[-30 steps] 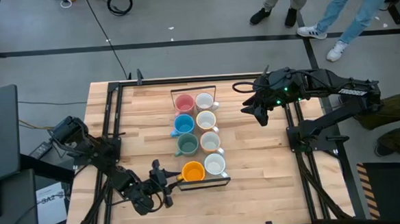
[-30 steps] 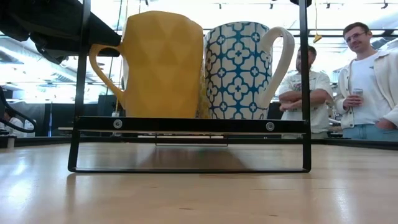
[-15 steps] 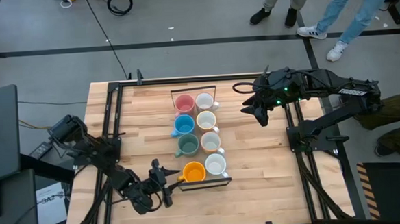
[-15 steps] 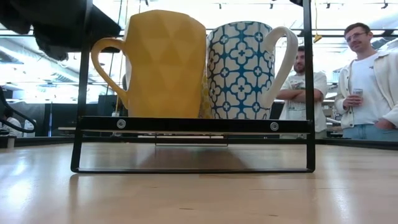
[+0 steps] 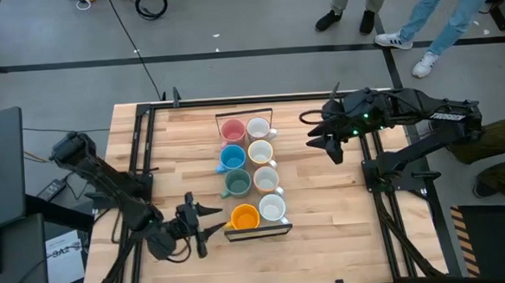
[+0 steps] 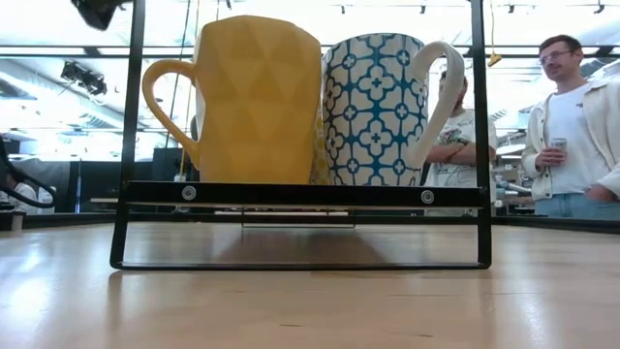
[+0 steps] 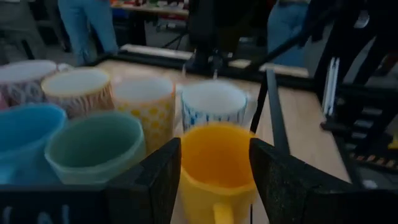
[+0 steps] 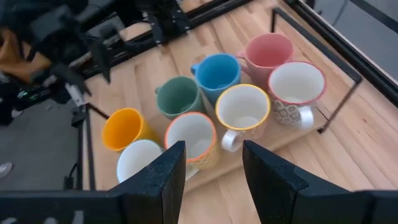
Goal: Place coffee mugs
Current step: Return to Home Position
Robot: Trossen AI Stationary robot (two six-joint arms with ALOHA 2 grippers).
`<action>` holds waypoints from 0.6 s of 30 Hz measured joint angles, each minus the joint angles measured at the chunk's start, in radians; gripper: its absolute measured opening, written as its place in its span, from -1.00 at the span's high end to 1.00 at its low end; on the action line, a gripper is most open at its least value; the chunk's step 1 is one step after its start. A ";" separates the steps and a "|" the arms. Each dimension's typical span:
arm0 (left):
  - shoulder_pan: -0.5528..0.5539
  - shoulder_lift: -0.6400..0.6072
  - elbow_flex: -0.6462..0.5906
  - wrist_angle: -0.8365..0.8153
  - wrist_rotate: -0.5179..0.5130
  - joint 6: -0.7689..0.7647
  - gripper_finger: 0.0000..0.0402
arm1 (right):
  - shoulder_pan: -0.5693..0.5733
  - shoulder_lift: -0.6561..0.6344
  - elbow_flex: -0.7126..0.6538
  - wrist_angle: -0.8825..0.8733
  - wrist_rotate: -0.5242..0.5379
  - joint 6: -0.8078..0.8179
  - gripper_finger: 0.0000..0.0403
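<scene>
Several coffee mugs stand upright in two rows in a black wire rack at the table's middle. At the rack's near end are the orange mug and a white one with a blue pattern. Behind them stand a teal mug, a blue mug, a pink mug and more white ones. My left gripper hangs open just left of the orange mug, touching nothing. My right gripper hovers open, high and to the right of the rack's far end, with nothing between its fingers.
Black frame rails run along the table's left and right sides. Bare wood lies left and right of the rack. In the low view, people stand beyond the table's far edge.
My left gripper has drawn away from the orange mug's handle, rising and backing toward the table's left edge. The orange mug stays upright in the rack. My right arm has kept still.
</scene>
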State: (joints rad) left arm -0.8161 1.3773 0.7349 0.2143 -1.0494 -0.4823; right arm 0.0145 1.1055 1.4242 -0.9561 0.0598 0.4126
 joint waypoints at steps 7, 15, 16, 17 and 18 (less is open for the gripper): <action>0.124 -0.171 0.000 -0.003 0.219 0.161 0.02 | 0.106 -0.049 0.000 0.022 0.106 -0.078 0.18; 0.402 -0.353 0.000 -0.046 0.535 0.394 0.02 | 0.203 -0.094 0.000 0.021 0.186 -0.110 0.18; 0.428 -0.386 0.000 -0.068 0.568 0.411 0.02 | 0.211 -0.099 0.000 0.020 0.201 -0.110 0.18; 0.449 -0.425 0.000 -0.098 0.593 0.422 0.02 | 0.218 -0.102 0.000 0.020 0.218 -0.110 0.18; 0.466 -0.460 0.000 -0.133 0.606 0.434 0.02 | 0.225 -0.107 0.000 0.020 0.232 -0.110 0.18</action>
State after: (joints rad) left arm -0.3505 0.9171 0.7349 0.0810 -0.4438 -0.0481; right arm 0.2390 0.9980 1.4242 -0.9363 0.2916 0.3023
